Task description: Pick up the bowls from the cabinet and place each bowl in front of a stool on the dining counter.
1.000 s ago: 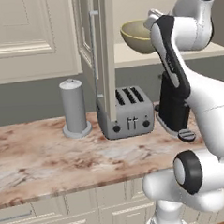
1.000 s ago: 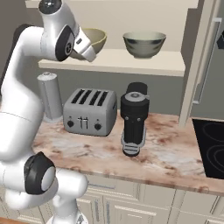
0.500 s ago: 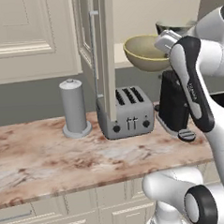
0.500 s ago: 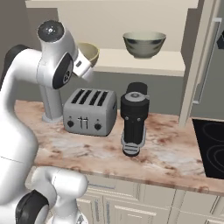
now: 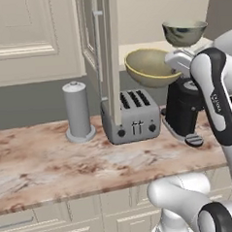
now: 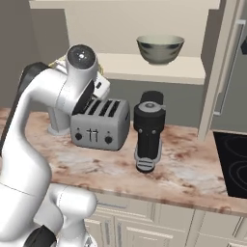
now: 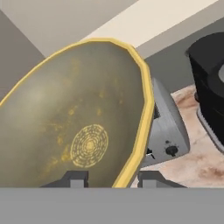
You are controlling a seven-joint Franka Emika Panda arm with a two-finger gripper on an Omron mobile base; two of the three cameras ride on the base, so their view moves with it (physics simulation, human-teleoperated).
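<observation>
Jaws clamped on the yellow bowl's (image 5: pixel 151 67) rim, bowl lifted off the shelf above the toaster (image 5: pixel 131 116). Grey bowl (image 6: pixel 160 48) on the shelf (image 6: pixel 144 67). Next: carry it to the dining counter, keep it level.

Small lettering on arm (image 5: pixel 216 102), illegible.

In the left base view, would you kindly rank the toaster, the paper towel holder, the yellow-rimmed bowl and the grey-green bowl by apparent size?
1. toaster
2. paper towel holder and yellow-rimmed bowl: alike, and the bowl is nearer, so unranked
3. grey-green bowl, farther back
</observation>
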